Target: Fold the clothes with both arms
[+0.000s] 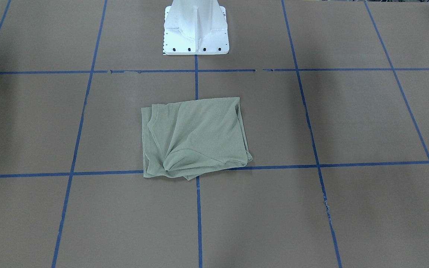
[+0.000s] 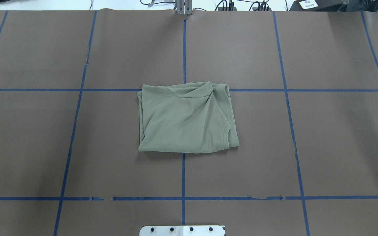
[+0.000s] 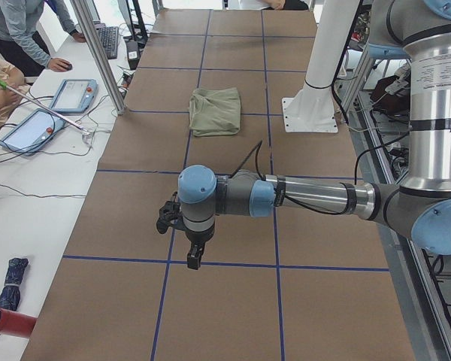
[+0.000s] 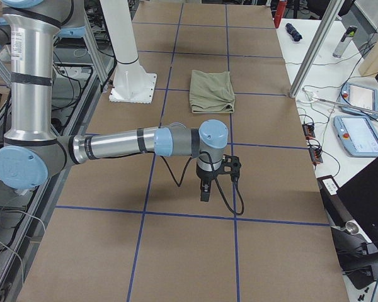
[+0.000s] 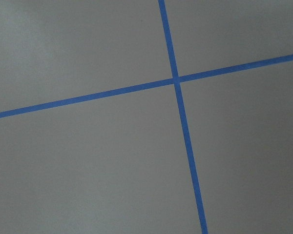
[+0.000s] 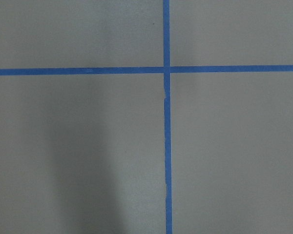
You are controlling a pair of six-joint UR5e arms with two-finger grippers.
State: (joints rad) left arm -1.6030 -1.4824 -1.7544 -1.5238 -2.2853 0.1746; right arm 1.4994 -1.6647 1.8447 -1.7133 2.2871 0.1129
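Shirt (image 2: 185, 121) lies just in front of pedestal (image 1: 196, 33), centred on it. It is folded into compact near-square packet, slightly longer side running across pedestal's front.

Left gripper (image 3: 193, 252) hangs well out to pedestal's left, pointing down at table (image 6: 78, 146). Right gripper (image 4: 205, 189) mirrors it, well out to pedestal's right.

For you, shirt sits inboard of both, back toward pedestal. Neither arm looks nearer, though side views make that hard to judge.

Open or closed: cannot tell for either. Fold looks about done.
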